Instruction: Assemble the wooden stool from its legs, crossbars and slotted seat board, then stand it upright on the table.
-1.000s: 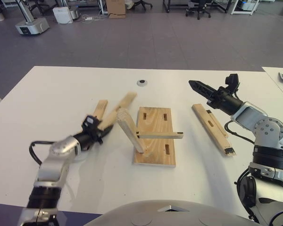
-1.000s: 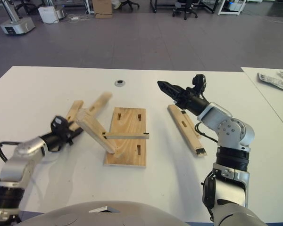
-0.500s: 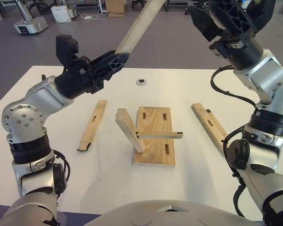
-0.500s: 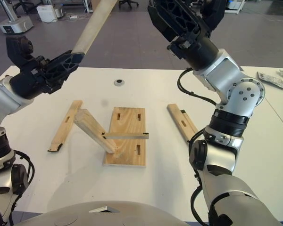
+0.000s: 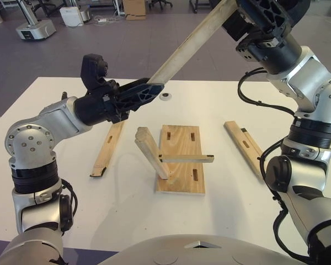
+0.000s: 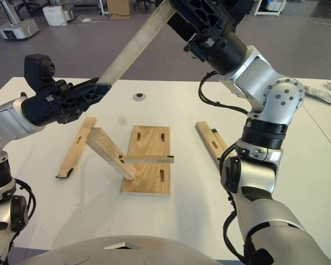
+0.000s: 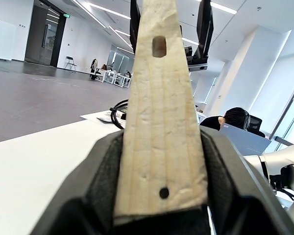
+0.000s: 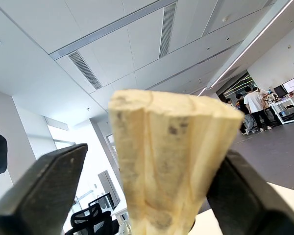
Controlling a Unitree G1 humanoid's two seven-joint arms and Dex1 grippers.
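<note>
The left gripper [image 5: 153,88] is clamped on the lower end of a long leg [image 5: 190,47], held in the air over the table [image 5: 55,105]; the wood slants up toward 2 o'clock. Its upper end sits between the fingers [image 8: 44,186] of the right gripper [image 5: 247,15], which are spread, one of them clear of the wood (the gap shows in the right wrist view). The seat board [image 5: 180,141] lies flat mid-table, with a second leg [image 5: 150,150] standing fitted in one of its slots and a crossbar [image 5: 186,158] sticking out of that leg toward 3 o'clock. A loose leg [image 5: 107,144] lies at 9 o'clock from the board and a spare leg [image 5: 245,144] at 3 o'clock, both apart from it. A small round plug [image 5: 165,96] sits at 12 o'clock.
</note>
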